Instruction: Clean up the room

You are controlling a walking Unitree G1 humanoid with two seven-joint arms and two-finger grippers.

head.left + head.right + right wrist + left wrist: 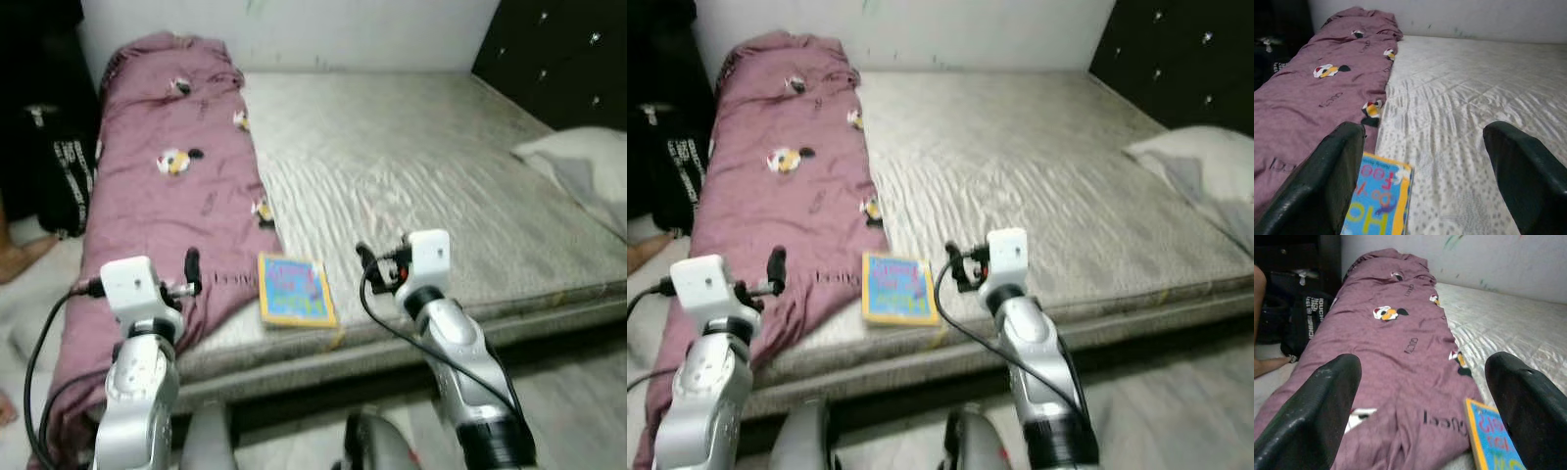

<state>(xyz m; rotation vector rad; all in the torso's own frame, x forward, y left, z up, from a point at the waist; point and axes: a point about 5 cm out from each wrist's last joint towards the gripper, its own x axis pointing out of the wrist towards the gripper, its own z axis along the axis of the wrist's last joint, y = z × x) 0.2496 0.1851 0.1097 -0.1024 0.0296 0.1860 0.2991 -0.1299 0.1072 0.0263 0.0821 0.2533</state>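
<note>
One book (294,290) at mattress (421,176) edge, beside purple blanket (167,186)

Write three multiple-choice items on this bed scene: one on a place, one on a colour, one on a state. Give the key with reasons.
1. Where does the book lie?
A. on the pillow
B. at the mattress's near edge, beside the blanket
C. on the floor

2. What colour is the blanket?
A. green
B. white
C. mauve

3. How are the left gripper's fingers?
A. open
B. shut on the book
C. shut on the blanket

Key: B, the book rests on the mattress next to the blanket; C, the cloth is mauve with small prints; A, the fingers stand wide apart, holding nothing.
</note>
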